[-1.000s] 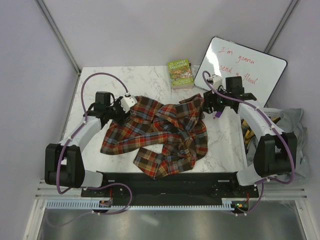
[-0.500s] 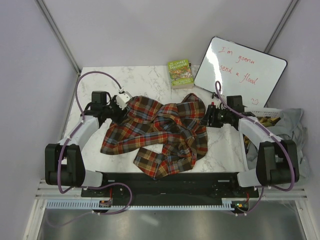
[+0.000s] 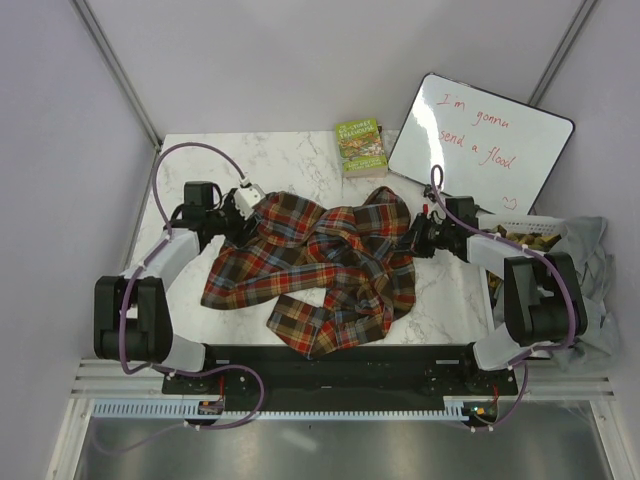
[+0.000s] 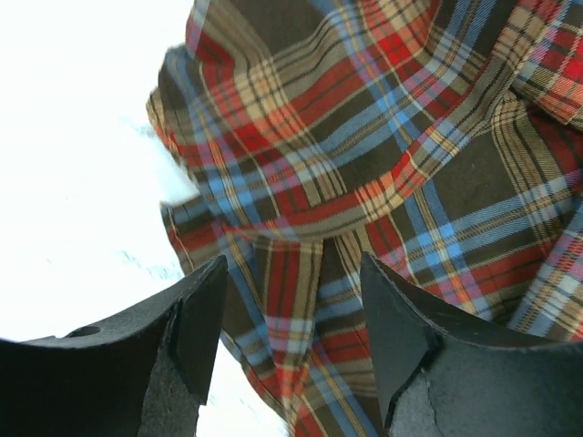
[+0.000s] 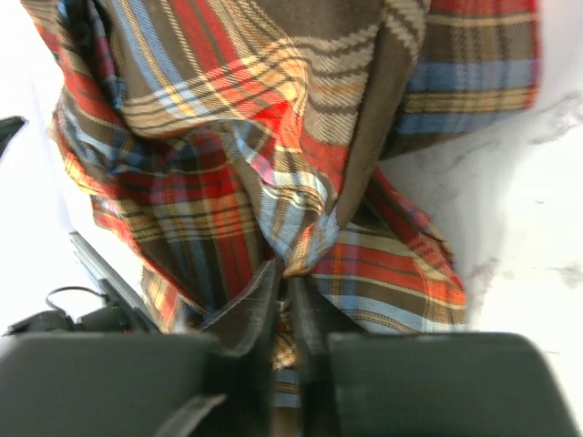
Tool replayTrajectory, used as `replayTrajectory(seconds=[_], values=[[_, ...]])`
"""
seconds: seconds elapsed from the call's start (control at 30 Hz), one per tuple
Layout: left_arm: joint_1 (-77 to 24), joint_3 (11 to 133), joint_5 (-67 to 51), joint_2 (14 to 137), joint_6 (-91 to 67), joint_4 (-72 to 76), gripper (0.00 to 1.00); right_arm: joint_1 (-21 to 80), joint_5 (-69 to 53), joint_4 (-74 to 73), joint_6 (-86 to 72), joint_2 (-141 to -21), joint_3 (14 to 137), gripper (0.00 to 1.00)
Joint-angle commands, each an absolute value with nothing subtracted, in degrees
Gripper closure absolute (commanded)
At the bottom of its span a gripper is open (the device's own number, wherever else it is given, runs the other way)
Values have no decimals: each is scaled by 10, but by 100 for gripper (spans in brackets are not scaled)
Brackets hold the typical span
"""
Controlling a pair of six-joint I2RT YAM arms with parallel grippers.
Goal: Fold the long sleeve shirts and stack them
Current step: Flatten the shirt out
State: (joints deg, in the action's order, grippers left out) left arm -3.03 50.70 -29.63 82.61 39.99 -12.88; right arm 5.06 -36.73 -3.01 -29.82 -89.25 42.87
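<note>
Jaws on the left arm (image 3: pixel 176 250) stand spread, straddling a ridge of the shirt (image 3: pixel 320 265) at its 10 o'clock edge without closing on it. Those on the right arm (image 3: pixel 490 249) are pressed together, pinching a gathered fold of plaid at the shirt's 3 o'clock edge. The shirt lies crumpled across the middle of the desk (image 3: pixel 290 160), twisted on itself with one part trailing toward 6 o'clock, so nothing is folded yet and no stack shows. Taking hold at opposite sides makes sense: with a grip on each end the arms could pull apart and draw the cloth flat before any fold. My reading is that the left side is about to clamp, since cloth sits between its open tips. Whether each side has collar, hem or sleeve, I cannot tell from the bunching. A book (image 3: pixel 361 147) at 12 o'clock and a whiteboard (image 3: pixel 480 140) at 1 o'clock sit just beyond the shirt, near enough that a wide spread could brush them.
</note>
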Motion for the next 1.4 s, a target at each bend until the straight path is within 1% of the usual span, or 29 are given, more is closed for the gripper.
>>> replayTrajectory(seconds=[0.0, 0.13, 0.27, 0.43, 0.47, 0.6, 0.7, 0.83, 1.07, 1.37], values=[[-29, 474, -384, 827, 527, -39, 33, 55, -400, 22, -324, -896, 441, 100], [-30, 455, -390, 852, 583, 32, 36, 51, -400, 20, -317, -861, 459, 100], [-30, 417, -411, 860, 690, 71, 41, 48, -405, 18, -319, -852, 486, 100], [-53, 370, -398, 864, 725, 145, 45, 45, -404, 6, -311, -851, 498, 100], [-55, 356, -393, 867, 724, 159, 45, 44, -405, 5, -311, -851, 499, 100], [-77, 307, -372, 869, 729, 241, 39, 40, -410, 2, -312, -852, 504, 100], [-100, 273, -359, 875, 762, 268, 37, 38, -408, 2, -312, -848, 504, 100], [-127, 252, -324, 904, 761, 366, 37, 33, -412, 2, -313, -852, 505, 100], [-131, 249, -264, 949, 742, 485, 39, 29, -419, 1, -312, -853, 506, 100], [-125, 279, -236, 958, 705, 512, 43, 20, -427, 2, -313, -853, 524, 100]])
